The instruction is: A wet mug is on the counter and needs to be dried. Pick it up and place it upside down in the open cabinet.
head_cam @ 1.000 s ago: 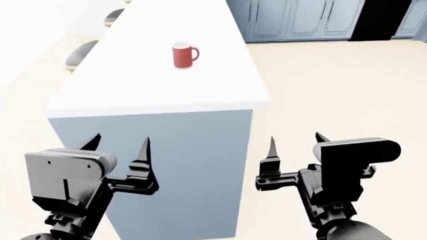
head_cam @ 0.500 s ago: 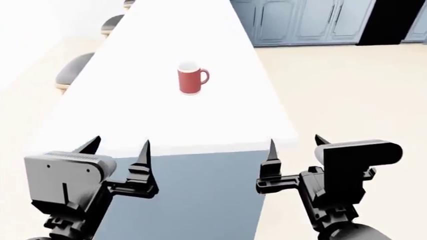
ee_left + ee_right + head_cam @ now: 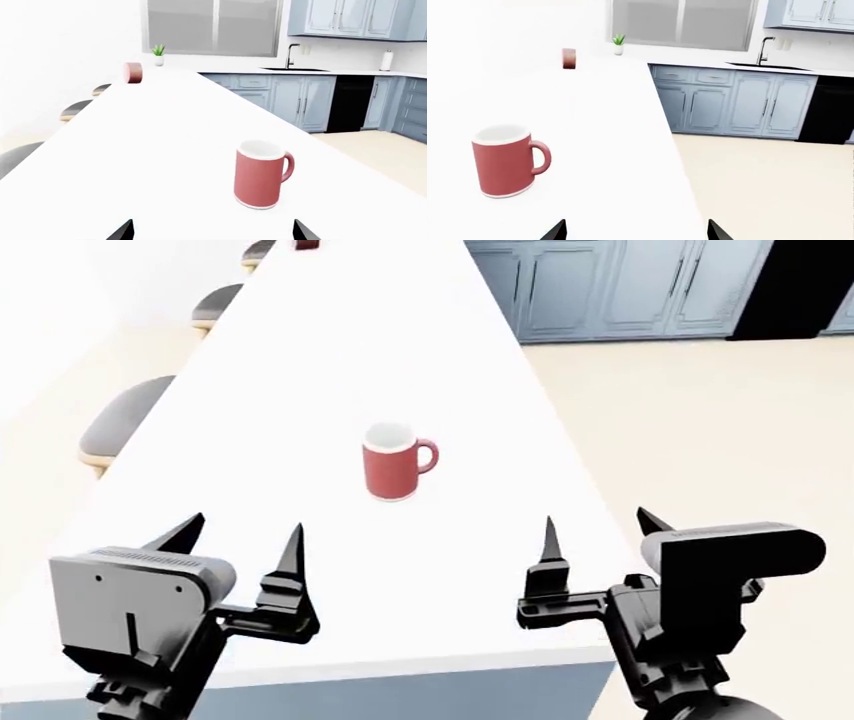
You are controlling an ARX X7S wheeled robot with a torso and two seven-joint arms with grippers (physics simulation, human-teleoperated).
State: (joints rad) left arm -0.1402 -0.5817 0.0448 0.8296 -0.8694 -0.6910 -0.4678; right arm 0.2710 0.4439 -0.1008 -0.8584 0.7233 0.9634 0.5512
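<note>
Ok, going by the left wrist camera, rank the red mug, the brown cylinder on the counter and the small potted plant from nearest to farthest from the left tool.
1. The mug: upright on the counter, just ahead of the left tool.
2. The brown cylinder: far down the counter.
3. The potted plant: farthest, beyond the cylinder, by the window.

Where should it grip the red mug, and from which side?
Grip the mug across its round body, coming in level from the robot's side. It stands upright, with the loop handle pointing right, so the near wall is clear. The left gripper looks slightly closer.
</note>
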